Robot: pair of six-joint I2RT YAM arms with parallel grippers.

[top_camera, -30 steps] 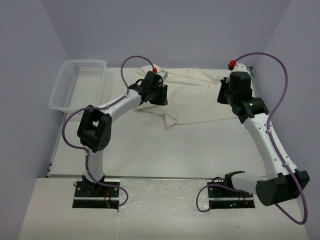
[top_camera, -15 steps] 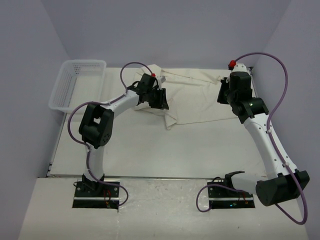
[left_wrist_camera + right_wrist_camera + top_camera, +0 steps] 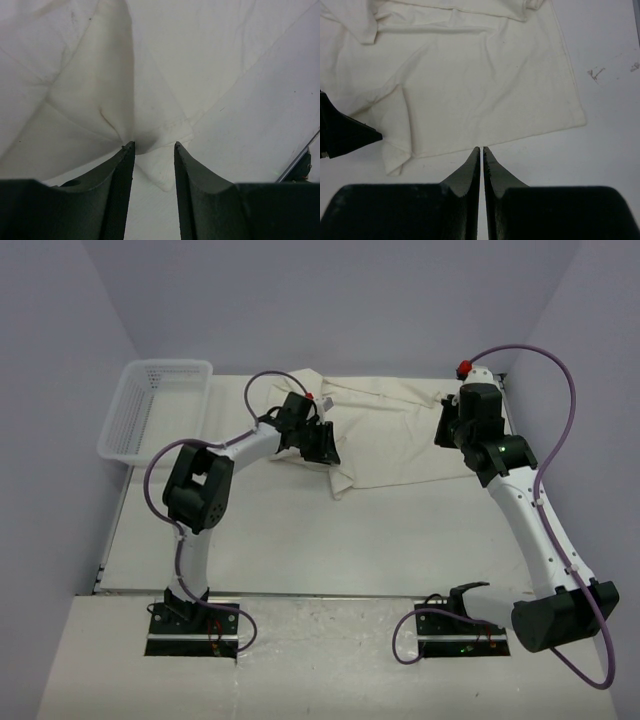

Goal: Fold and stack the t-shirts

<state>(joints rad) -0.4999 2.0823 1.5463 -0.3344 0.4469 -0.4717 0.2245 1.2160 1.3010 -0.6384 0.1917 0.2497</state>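
Cream, wrinkly cotton t-shirt spread flat across far half of white tabletop. Left gripper parted, pinching nothing, fingertips just at a bunched fold with the folded corner between them. Right gripper clenched empty above bare tabletop, shirt hem just ahead of fingertips. White plastic mesh basket well left of left gripper.

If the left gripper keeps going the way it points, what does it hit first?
The t-shirt. The left gripper is half open with a bunched fold of cloth right at its fingertips, so it would likely press into that fold at once; whether it already touches is unclear.
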